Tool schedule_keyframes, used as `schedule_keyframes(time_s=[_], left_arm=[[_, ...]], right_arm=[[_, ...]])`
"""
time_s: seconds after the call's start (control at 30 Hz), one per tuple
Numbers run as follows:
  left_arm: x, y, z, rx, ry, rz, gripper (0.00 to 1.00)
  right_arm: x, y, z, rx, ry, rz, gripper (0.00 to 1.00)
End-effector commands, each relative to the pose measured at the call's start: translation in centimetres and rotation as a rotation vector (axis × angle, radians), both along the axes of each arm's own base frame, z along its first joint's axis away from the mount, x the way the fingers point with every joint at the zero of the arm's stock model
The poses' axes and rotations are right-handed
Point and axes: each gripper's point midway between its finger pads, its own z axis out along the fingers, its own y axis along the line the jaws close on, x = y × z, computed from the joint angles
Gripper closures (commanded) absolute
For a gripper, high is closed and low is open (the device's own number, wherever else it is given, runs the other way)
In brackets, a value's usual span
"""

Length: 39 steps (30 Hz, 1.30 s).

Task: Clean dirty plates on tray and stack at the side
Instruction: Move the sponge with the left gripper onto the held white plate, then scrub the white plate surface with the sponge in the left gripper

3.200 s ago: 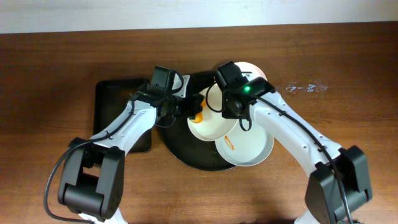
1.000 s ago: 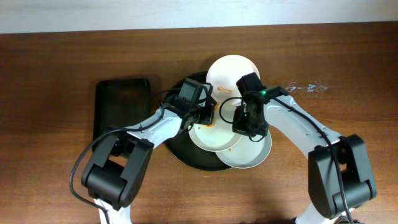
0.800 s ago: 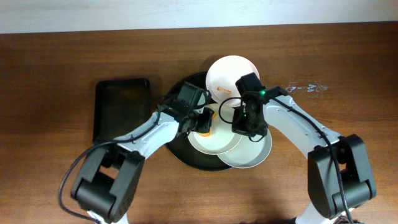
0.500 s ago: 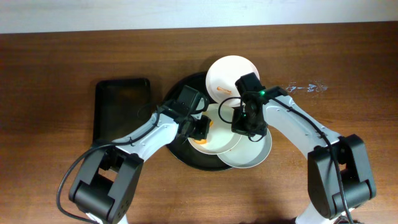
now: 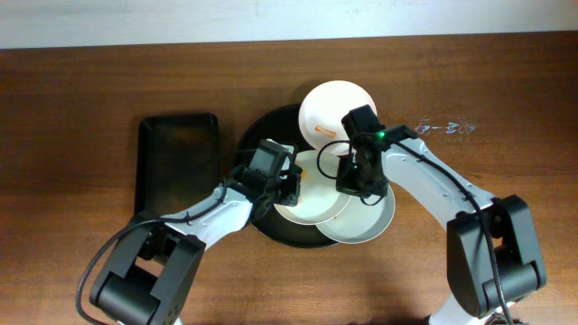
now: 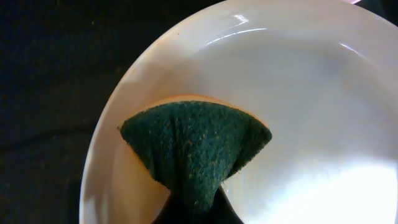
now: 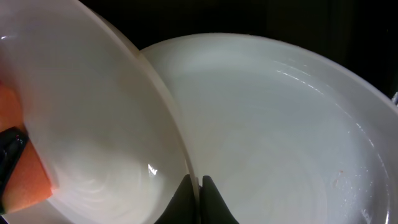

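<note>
One round tray [image 5: 259, 128] on wooden table [image 5: 72, 90]

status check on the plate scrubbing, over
Left gripper shut on sponge, pressed into middle plate. Right gripper shut on that plate's rim. Plate over round tray, nothing blocking.

The large round black tray [image 5: 257, 135] lies flat. A far white plate [image 5: 336, 101] rests over its back rim, a small orange smear near its edge. The middle white plate [image 5: 316, 200] overlaps the white plate [image 5: 368, 226] at the tray's front right. My right gripper [image 7: 194, 182] pinches the middle one's rim.
</note>
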Motion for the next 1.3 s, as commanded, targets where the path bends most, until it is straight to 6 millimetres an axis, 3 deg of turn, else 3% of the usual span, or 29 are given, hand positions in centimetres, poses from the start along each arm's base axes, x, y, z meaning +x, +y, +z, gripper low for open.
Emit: schedule_keyframes(time_s=[0.0,0.1,0.23,0.43,0.6,0.73,0.93,1.03,1.07,1.13,1.27], left_arm=[[-3.5,1.0,-4.2,0.143,0.082,0.027,1.00],[-3.8,0.7,-5.0,0.203,0.049,0.034,1.00],[-3.7,0.5,-5.9,0.186,0.069,0.075,1.00],[-2.9,-0.1,-5.7,0.158,0.035,0.077,1.00],[-2.6,-0.2,-7.1,0.160,0.030,0.075,1.00],[-1.4,-0.4,-6.5,0.159,-0.031,0.044,1.00],[0.4,-1.1,-4.1,0.154,-0.155,0.004,1.00],[0.0,-0.8,-0.7,0.145,-0.167,0.006,1.00],[-0.4,-0.4,1.5,0.136,-0.178,0.008,1.00],[-1.5,0.0,2.8,0.121,-0.142,0.024,1.00],[-2.9,0.1,0.8,0.121,-0.049,0.024,1.00]], right_arm=[[0.1,-0.2,-0.2,-0.025,-0.006,0.008,0.96],[0.1,-0.2,-0.2,-0.025,-0.006,0.008,0.96],[0.1,-0.2,-0.2,-0.025,-0.006,0.009,0.96],[0.1,-0.2,-0.2,-0.024,-0.008,0.009,0.96],[0.1,-0.2,-0.2,-0.024,-0.008,0.009,0.96],[0.0,-0.2,-0.2,-0.025,-0.005,0.009,0.96],[-0.1,-0.3,-0.2,-0.028,-0.003,0.031,0.96],[-0.1,-0.3,-0.2,-0.028,-0.004,0.031,0.96],[0.0,-0.3,-0.2,-0.028,-0.005,0.031,0.96],[0.0,-0.3,-0.2,-0.028,-0.005,0.031,0.96],[0.0,-0.3,-0.2,-0.028,-0.005,0.031,0.96]])
